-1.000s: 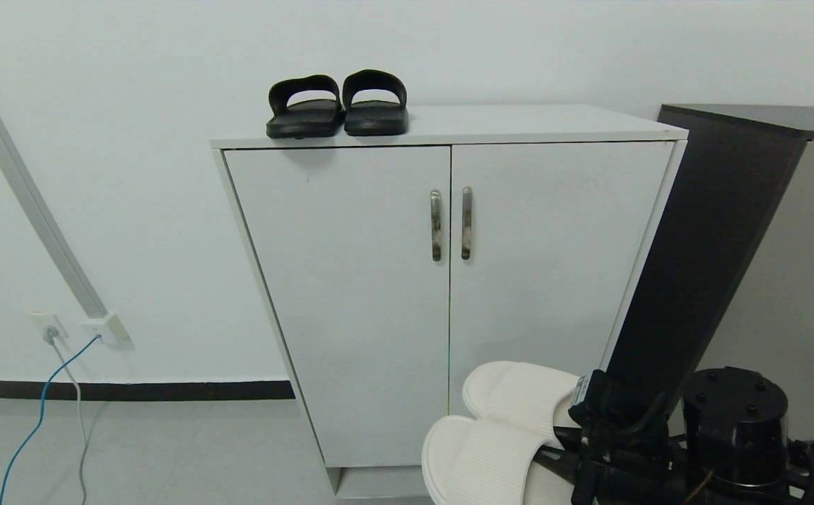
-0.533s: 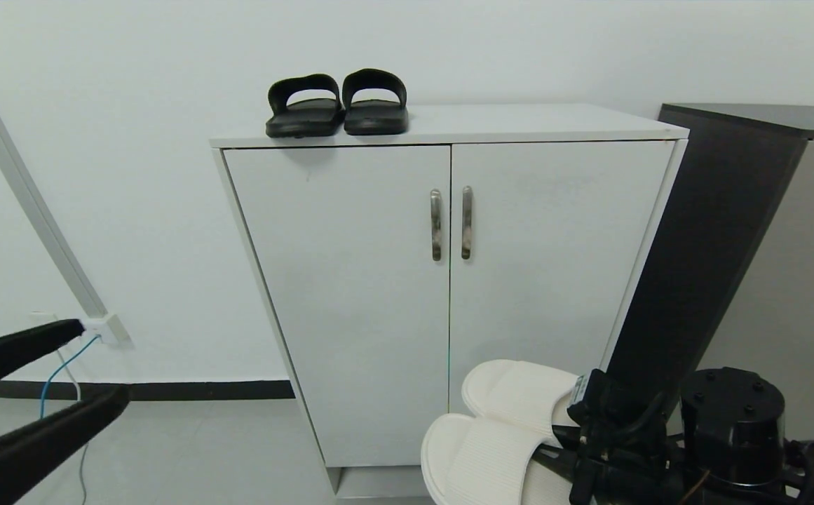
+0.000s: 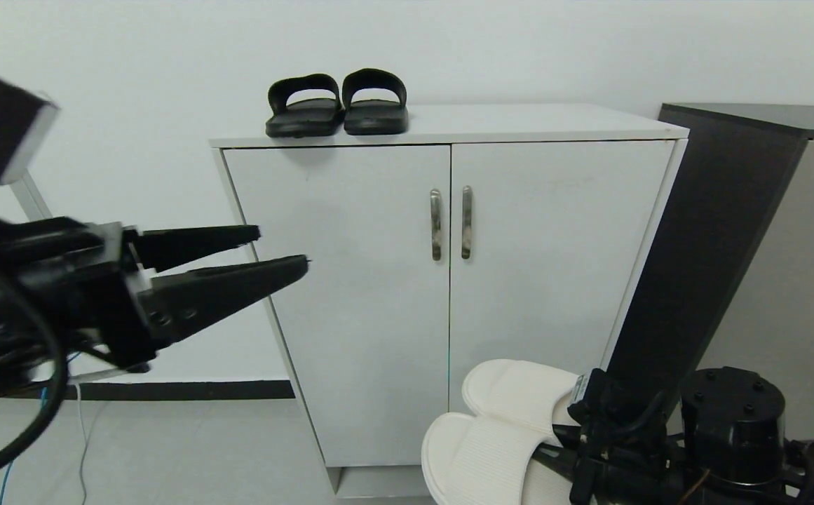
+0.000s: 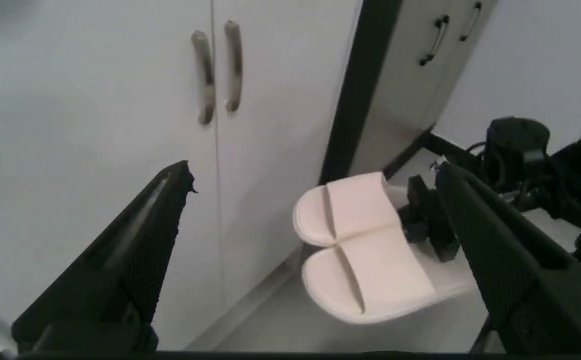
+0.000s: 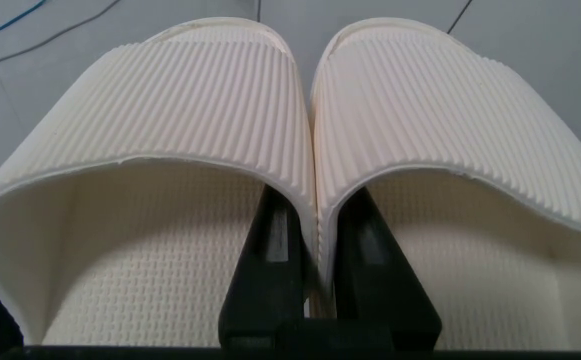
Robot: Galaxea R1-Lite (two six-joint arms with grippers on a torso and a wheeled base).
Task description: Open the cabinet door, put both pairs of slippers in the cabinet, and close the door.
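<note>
Facing the white cabinet (image 3: 554,280) in the head view, both its doors are shut and the black slippers (image 3: 337,105) sit on its top, toward the left end. The left gripper (image 3: 283,244) hangs before the left door, jaws parted around nothing. In the left wrist view that gripper gapes wide, with the white slippers (image 4: 370,285) low beside the cabinet's foot. In the right wrist view the right gripper (image 5: 320,270) pinches both white slippers' inner walls together.
</note>
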